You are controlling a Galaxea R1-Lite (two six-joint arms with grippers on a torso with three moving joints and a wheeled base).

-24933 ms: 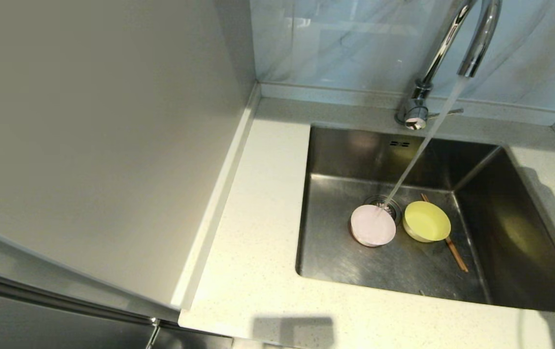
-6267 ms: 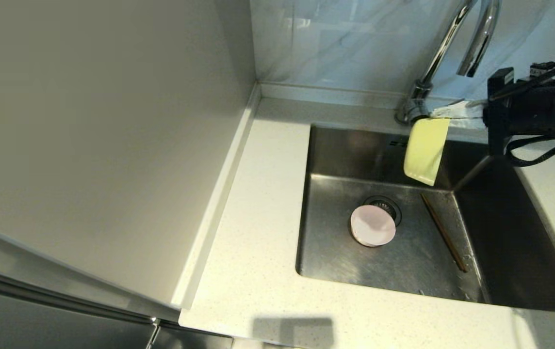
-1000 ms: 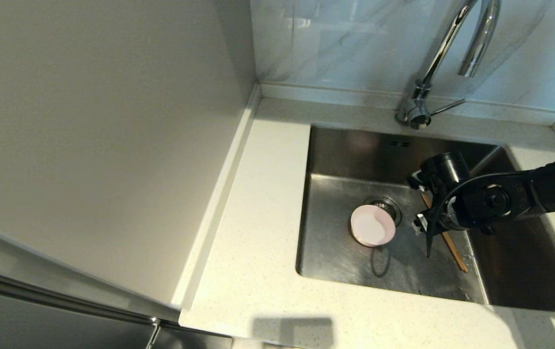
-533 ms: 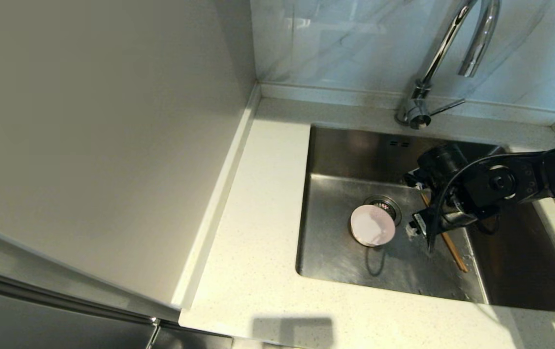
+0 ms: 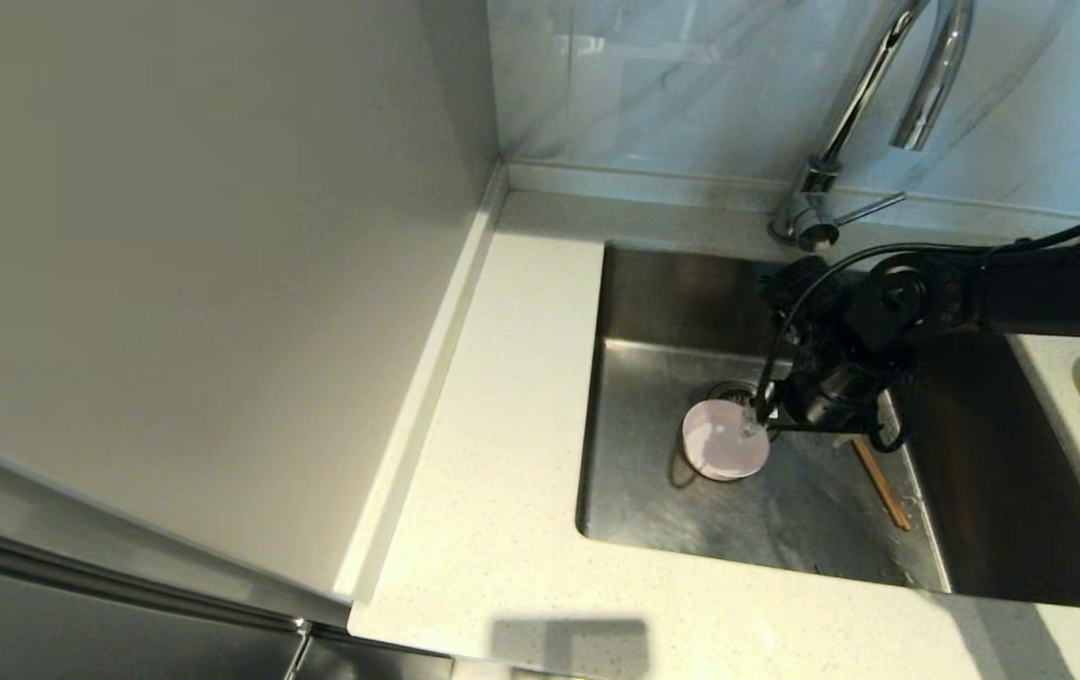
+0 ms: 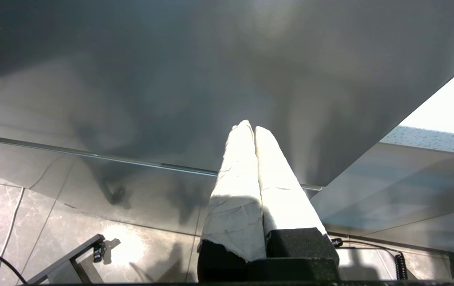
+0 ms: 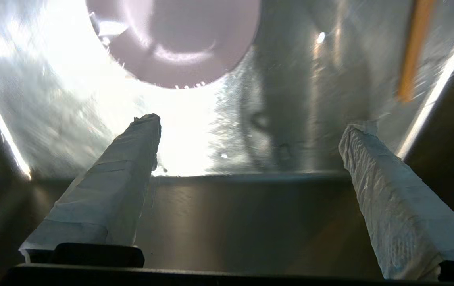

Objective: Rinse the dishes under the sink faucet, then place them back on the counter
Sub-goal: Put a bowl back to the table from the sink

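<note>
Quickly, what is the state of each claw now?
Left claw: closed, holding nothing.
Right claw: open, empty, near the small round pale pink bowl.

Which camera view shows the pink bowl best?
The head view: the whole pink bowl shows on the sink floor beside the drain, with the right gripper at its rim. The right wrist view cuts off part of the bowl beyond the open fingers. The left wrist view shows none.

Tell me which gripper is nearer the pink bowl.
Right. The right gripper is down in the sink, open, just short of the pink bowl. The left gripper is parked, shut, away from the sink.
</note>
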